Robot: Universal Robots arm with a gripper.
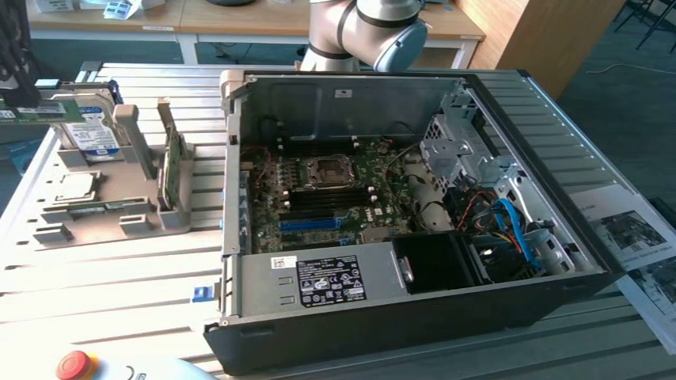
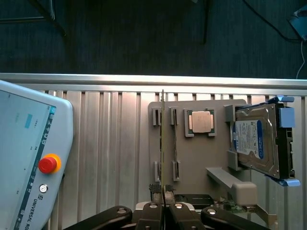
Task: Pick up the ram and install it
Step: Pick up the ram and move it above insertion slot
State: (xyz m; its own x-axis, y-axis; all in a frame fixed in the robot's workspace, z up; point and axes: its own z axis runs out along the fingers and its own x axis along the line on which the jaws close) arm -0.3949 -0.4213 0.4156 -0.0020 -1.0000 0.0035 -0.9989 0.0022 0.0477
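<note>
– Above the grey moulded parts holder [image 2: 201,163] at one end of the ribbed metal desk [image 1: 116,293], what is the pincer [image 2: 163,207] doing?

– It is clenched on the ram [image 2: 162,143], a thin, long green circuit-board stick. In the wrist view the stick is edge-on, a narrow line running out from between the two fingers. In the exterior view it is a green strip in the air at that view's far left, above the silver hard drive with a blue-white label [image 2: 254,143].

– So the pick-up is done?

– It looks so. The stick seems to hang over the holder rather than sit in its slots, though I cannot tell whether it is fully clear.

– And the installing?

– Not yet done. The open black computer case [image 1: 423,332] lies well apart from the stick, toward the exterior view's right. Inside, on the green motherboard [image 1: 338,190], the row of long black memory slots [image 1: 315,203] looks empty.

– What else is on the holder?

– A square silver processor chip [image 2: 200,121] lies flat, and a broader green expansion card [image 1: 169,166] stands upright.
</note>
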